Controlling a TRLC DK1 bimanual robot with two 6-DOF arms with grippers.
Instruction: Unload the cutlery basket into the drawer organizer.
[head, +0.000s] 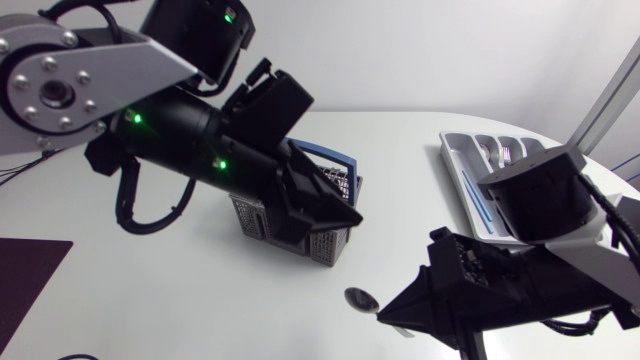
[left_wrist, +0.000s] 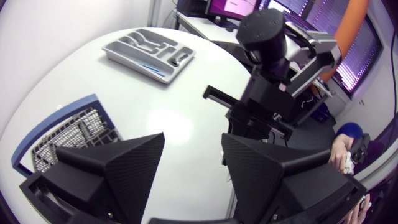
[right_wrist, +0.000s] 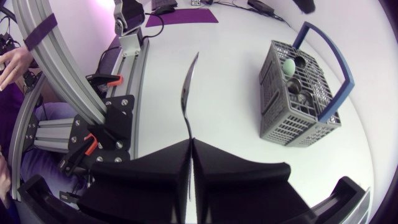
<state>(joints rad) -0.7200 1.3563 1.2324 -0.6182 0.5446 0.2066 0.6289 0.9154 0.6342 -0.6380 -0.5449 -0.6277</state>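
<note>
The right gripper (right_wrist: 191, 142) has its jaws clamped on a spoon (right_wrist: 188, 93) by the handle, low over the desk (right_wrist: 236, 74), clear of the cutlery basket (right_wrist: 280, 112) and well apart from the drawer organizer (head: 470, 150). I'd carry it across level and lower it into a compartment before releasing. The left gripper (left_wrist: 193, 137), jaws apart, hangs over the basket.

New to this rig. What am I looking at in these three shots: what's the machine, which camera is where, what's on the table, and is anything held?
These are two robot arms at a white table, each ending in a black two-finger gripper. The head view looks down from above. The other two views come from a camera on each arm's wrist. On the table stand a grey cutlery basket with a blue handle and cutlery inside, and a drawer organizer. The left gripper is open and empty, above the basket. The right gripper is shut on a spoon, clear of the basket.
</note>
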